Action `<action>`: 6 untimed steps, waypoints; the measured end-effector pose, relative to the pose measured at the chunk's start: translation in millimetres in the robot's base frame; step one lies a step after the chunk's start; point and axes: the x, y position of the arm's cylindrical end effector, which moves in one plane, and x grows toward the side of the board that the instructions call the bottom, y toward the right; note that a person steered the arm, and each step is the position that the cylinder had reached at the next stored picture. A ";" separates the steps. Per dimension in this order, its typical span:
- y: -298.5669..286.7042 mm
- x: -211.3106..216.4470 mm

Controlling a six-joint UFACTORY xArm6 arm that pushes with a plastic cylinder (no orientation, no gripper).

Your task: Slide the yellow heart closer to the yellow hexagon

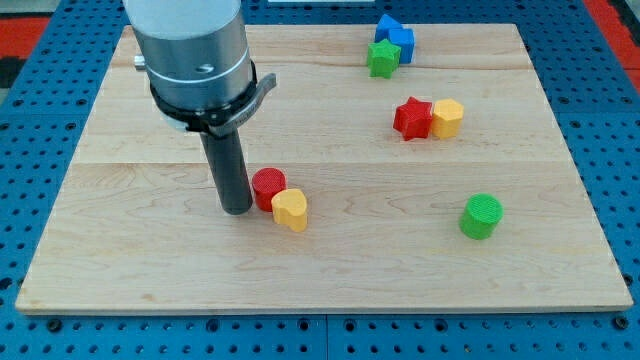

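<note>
A pale wooden board (330, 270) lies on a blue pegboard bench, and the arm comes down from the view's top left. There is no claw on this rig to be released or clenched: the arm ends in a dark rod, and my tip (237, 210) rests on the board just to the view's left of the red cylinder (267, 187), close enough that I cannot tell whether they touch.

The yellow heart (291, 209) sits touching that cylinder on its lower right. The yellow hexagon (447, 117) is well apart, toward the view's upper right, pressed against the red star (412, 118). A green cylinder (482, 216) stands alone at the right; a green star (382, 58) and a blue block (396, 40) huddle at the top.

The heart has to travel up and to the right. Pushing from here would likely drive the red cylinder into the heart, so the pair may pivot and split. A cleaner way, I judge, is to bring the tip round to the heart's lower left, opposite the hexagon, and push slowly through its centre, correcting if it veers, and stopping short of the star.
</note>
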 end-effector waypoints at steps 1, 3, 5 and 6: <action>3.2 20.5; 114.5 2.2; 139.1 -10.5; 119.2 38.4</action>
